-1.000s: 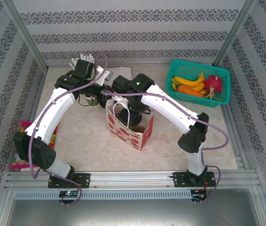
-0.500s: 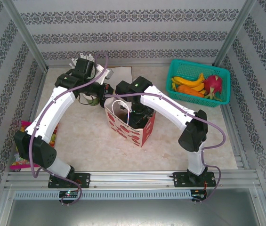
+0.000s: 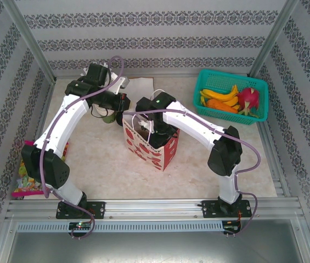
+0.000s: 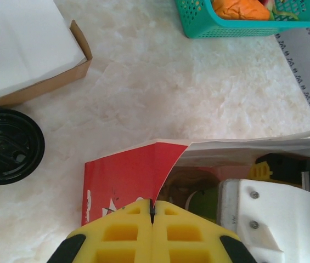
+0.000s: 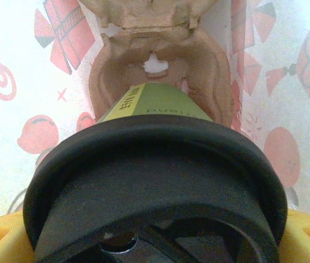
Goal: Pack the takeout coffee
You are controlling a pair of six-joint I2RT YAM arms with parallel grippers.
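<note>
**jo_k:** Top view first. Where are you at with this?

**benchrat:** You're mid-drop. Your right arm (image 3: pixel 198 123) reaches down into the mouth of the paper bag (image 3: pixel 163 156) in the middle of the tabletop (image 3: pixel 100 159). Your left pincer (image 3: pixel 123 104) is at the bag's far-left rim. Compared with a second ago, the right wrist has sunk further into the bag and the left arm (image 3: pixel 67 120) has shifted a little toward the far wall. The bag has hardly budged.

**jo_k:** Left wrist cam?

**benchrat:** The yellow fingers (image 4: pixel 122 230) are fully together, pinching the bag's red rim so the mouth stays open. A second cup (image 4: pixel 6 145) with a black lid sits on the tabletop near the bag.

**jo_k:** And the right wrist?

**benchrat:** The takeout coffee (image 5: pixel 149 101) is inside the bag, clamped by your right pincer (image 5: pixel 155 241), jaws spread wide either side of the black lid (image 5: pixel 155 164). Its base points into a socket of the cardboard carrier (image 5: pixel 215 82) on the bag floor. I can't tell whether it's seated. I'd say you next need to ease straight down until it bottoms out, then let go and lift out vertically without snagging the rim. Hold the left grip till then.
</note>
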